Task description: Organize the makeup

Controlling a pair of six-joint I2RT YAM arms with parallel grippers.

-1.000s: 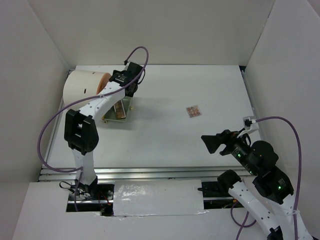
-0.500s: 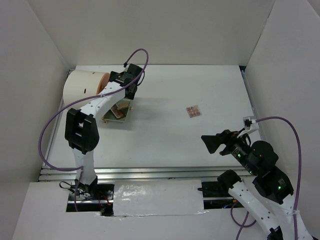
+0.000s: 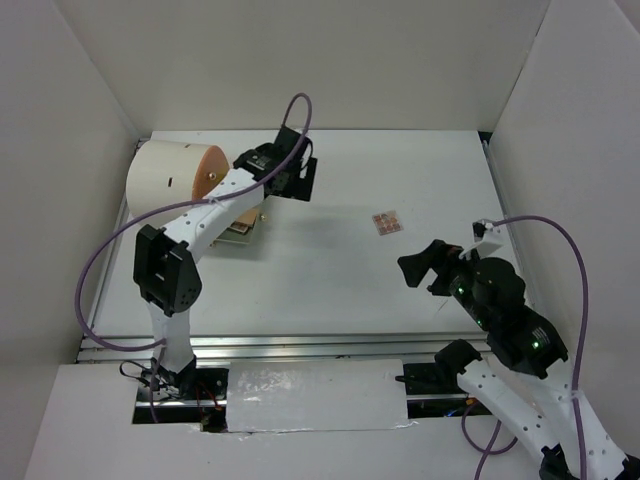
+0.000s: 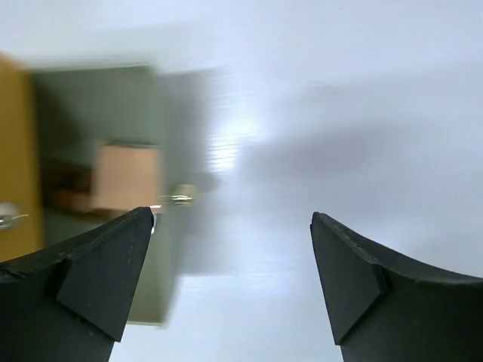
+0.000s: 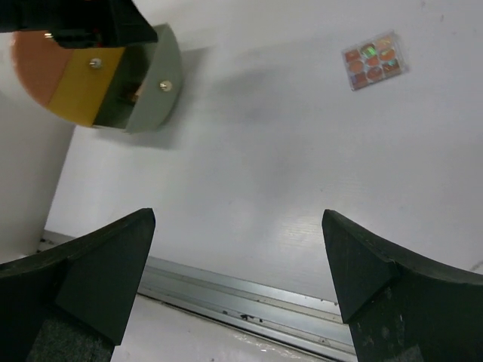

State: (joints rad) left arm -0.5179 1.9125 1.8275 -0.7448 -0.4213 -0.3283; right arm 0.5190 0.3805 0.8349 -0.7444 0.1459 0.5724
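A small square palette (image 3: 387, 222) of pinkish-red pans lies alone on the white table, right of centre; the right wrist view shows the palette (image 5: 375, 60) far ahead at upper right. More makeup (image 3: 238, 230) lies in the open grey drawer (image 3: 257, 222) of the white cylinder (image 3: 160, 180). A peach piece (image 4: 128, 177) shows blurred in that drawer. My left gripper (image 3: 303, 180) hangs open and empty to the right of the drawer, over bare table (image 4: 232, 219). My right gripper (image 3: 415, 270) is open and empty (image 5: 238, 215), near and right of the square palette.
The cylinder has an orange front (image 5: 41, 64) and a yellow panel (image 5: 90, 87) beside the grey drawer (image 5: 147, 83). White walls close in the table on the left, back and right. A metal rail (image 5: 249, 302) runs along the near edge.
My left gripper has opened wide and swung right, away from the drawer. My right arm has shifted a little forward and left.
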